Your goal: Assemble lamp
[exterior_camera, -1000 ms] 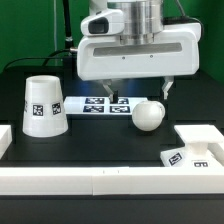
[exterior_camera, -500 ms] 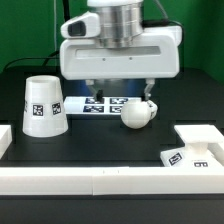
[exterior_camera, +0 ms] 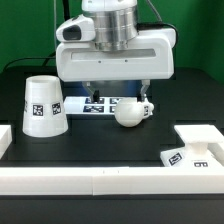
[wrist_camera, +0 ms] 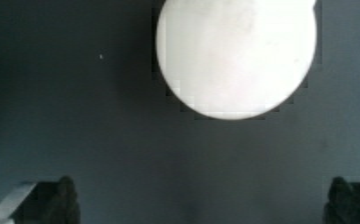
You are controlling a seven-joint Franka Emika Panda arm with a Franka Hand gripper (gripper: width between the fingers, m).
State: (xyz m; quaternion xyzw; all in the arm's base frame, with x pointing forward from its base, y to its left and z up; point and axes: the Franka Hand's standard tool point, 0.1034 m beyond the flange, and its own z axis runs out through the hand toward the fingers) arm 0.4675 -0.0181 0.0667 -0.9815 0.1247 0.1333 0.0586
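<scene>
Farthest to the exterior view's left, the shade [exterior_camera: 40, 105] stands on the black table [exterior_camera: 100, 145] with its wide end down and two tags facing the camera. Just beside it, further back, the marker board [exterior_camera: 95, 103] lies flat, partly hidden behind the bulb.

Next comes the gripper [exterior_camera: 118, 97], hanging low over the table. Its jaws are spread wide and nothing is held between them. In the wrist view the two dark fingertips [wrist_camera: 44, 200] sit at opposite edges of the picture, with only bare table between them.

The bulb [exterior_camera: 128, 113] lies on its side on the table below the gripper, its round end toward the camera and its short neck pointing toward the exterior view's right. The finger on that side comes down very near the neck (whether it touches, I cannot tell). In the wrist view the bulb [wrist_camera: 239, 55] shows as a large white oval, clear of the fingertips.

Well apart, at the exterior view's right, the base [exterior_camera: 195, 140] lies flat beside the white rail [exterior_camera: 100, 182] that runs along the front.
</scene>
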